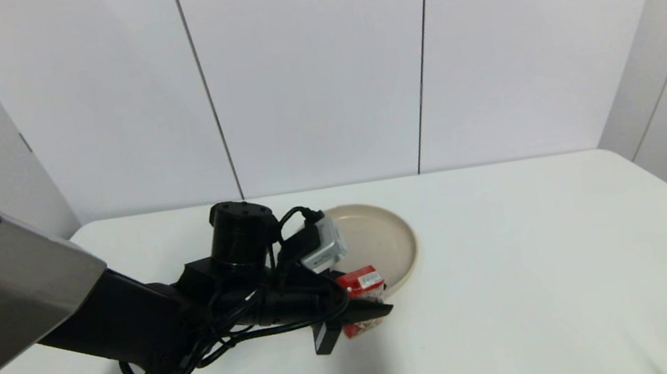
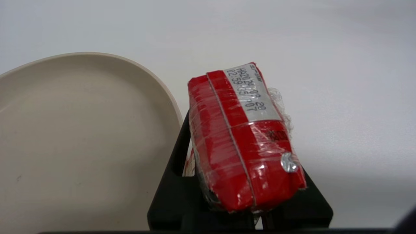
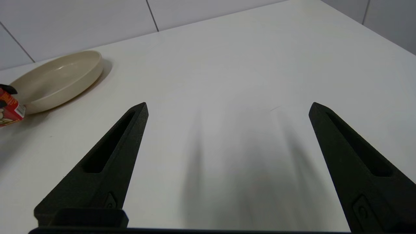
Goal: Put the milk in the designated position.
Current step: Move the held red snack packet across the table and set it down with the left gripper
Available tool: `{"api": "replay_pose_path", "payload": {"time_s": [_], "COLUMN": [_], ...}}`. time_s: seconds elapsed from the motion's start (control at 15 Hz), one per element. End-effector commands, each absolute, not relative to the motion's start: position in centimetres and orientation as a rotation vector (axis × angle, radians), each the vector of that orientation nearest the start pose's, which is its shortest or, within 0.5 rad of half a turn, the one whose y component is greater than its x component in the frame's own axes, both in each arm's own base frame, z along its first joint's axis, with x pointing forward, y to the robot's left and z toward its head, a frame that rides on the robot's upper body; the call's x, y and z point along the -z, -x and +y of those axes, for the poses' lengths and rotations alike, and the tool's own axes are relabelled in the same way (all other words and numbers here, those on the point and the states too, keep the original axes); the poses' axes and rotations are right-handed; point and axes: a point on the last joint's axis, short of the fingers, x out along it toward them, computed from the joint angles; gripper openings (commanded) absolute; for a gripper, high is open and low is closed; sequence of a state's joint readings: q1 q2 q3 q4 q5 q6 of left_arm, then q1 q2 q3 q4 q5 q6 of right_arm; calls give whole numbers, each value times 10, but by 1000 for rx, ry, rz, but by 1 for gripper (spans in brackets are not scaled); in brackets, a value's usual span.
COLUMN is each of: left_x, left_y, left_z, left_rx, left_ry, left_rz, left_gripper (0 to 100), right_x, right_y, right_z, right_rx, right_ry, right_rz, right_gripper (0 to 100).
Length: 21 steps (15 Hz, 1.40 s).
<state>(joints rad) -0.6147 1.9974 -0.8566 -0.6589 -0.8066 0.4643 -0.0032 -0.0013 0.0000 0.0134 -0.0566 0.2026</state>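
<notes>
red milk (image 2: 240, 143) | in left gripper (image 2: 240, 195) (clamped) | seemingly upright, beside plate (image 2: 81, 130)

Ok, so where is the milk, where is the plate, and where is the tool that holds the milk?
milk (image 2: 240, 143), left wrist view, on its red wrapped top face.
plate (image 1: 401, 229), head view, on its beige right rim.
left tool (image 1: 359, 321), head view, between its black fingertips clamped round the milk.

Even, bright overhead light; soft shadows fall on the white surface (image 1: 518, 291) beneath the arm. Plastic wrap on the milk (image 2: 242, 139) glints. Focus is sharp, edges undistorted.
</notes>
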Motion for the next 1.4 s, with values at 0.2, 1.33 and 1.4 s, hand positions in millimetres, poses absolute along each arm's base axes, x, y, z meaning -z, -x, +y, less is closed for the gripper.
{"api": "replay_pose_path", "payload": {"time_s": [0.2,1.33,1.4], "left_x": [-92,-86,-86], "left_y": [-281,-281,-281], "left_z": [-219,-219,-220], "left_rx": [1489,1497,1503], "left_ry": [-327,-336,-333], "left_rz": [176,182,181], "left_gripper": [0,0,0], "right_x": [-74,-74,-74], "right_y": [23,23,23], "right_z": [-1,-1,-1], "right_rx": [61,61,61], "right_ry": [-204,-204,-204], "right_rz": [8,8,8], "right_gripper": [100,100,100]}}
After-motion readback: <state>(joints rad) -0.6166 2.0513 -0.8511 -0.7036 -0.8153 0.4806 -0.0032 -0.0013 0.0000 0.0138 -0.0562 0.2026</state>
